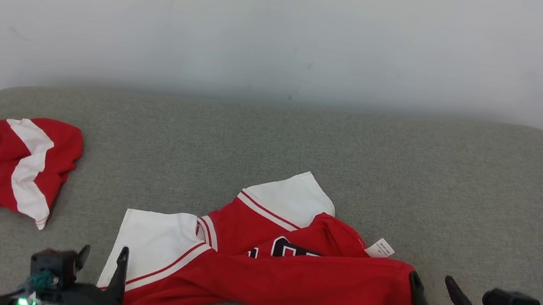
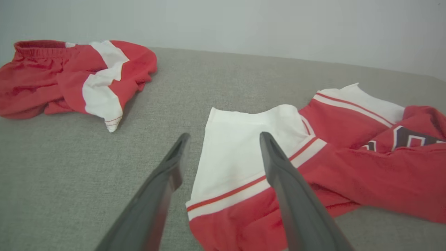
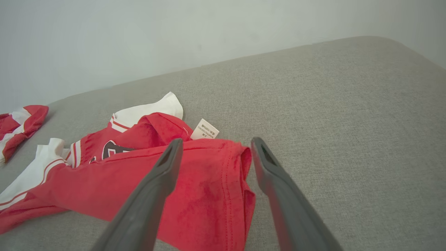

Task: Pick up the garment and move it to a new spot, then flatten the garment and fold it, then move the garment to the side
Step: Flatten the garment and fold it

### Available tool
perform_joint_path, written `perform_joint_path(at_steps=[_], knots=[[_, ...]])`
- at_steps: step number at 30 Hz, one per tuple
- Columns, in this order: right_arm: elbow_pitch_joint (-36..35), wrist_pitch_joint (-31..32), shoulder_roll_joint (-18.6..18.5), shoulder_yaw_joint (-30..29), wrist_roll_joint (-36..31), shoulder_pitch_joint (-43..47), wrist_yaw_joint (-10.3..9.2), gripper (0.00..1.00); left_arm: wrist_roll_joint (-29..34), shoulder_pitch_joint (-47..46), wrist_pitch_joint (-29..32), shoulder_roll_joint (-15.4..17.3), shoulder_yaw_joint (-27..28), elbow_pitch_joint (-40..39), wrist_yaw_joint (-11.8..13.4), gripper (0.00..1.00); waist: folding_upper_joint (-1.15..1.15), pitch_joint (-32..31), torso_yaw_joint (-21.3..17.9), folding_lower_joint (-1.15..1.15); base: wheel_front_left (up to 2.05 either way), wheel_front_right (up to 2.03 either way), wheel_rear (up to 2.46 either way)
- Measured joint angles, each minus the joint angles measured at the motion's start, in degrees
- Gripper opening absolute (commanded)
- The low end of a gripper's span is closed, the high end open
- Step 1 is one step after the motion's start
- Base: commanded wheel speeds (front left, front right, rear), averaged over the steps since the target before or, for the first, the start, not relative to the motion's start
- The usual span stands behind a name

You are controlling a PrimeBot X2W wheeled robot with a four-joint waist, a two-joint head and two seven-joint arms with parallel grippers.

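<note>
Though left fingers point(image 2: 163, 188) and right fingers point(image 3: 156, 188) gape empty, the garment point(image 1: 296, 285) — lettering point(image 1: 285, 252) half-buried in folds — runs off-frame

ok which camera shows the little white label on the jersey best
Right wrist view: the label is nearest, its print visible. Head view shows it small on the jersey; left wrist view faces the white sleeve.

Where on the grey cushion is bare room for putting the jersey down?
Free: the right half of the cushion, beyond the jersey; the back strip along the wall. Narrower: the gap between jersey and red shorts. Crowded: front centre.
</note>
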Motion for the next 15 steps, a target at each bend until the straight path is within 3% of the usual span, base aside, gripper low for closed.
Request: perform_joint_path(at_steps=[3, 9, 15], knots=[[-0.9, 6.5, 0.0, -0.6, 0.2, -3.4, 0.00, 1.00, -0.1, -5.2, 6.4, 2.0, -0.3, 3.8, -0.2, 1.00, 0.00, 0.8, -0.7, 0.00, 0.00, 0.00, 0.00], [-2.2, 16.8, 0.0, 0.3, 0.2, -9.1, 0.00, 1.00, -0.2, -15.2, 13.7, 3.9, 0.2, 11.0, 1.4, 1.00, 0.00, 4.1, -2.6, 0.01, 0.00, 0.00, 0.00], [-2.4, 19.2, 0.0, 2.6, 0.4, -11.0, 0.00, 1.00, -0.7, -20.0, 15.4, 4.3, 0.2, 16.3, 1.8, 1.00, 0.00, 7.0, -4.7, 0.01, 0.00, 0.00, 0.00]])
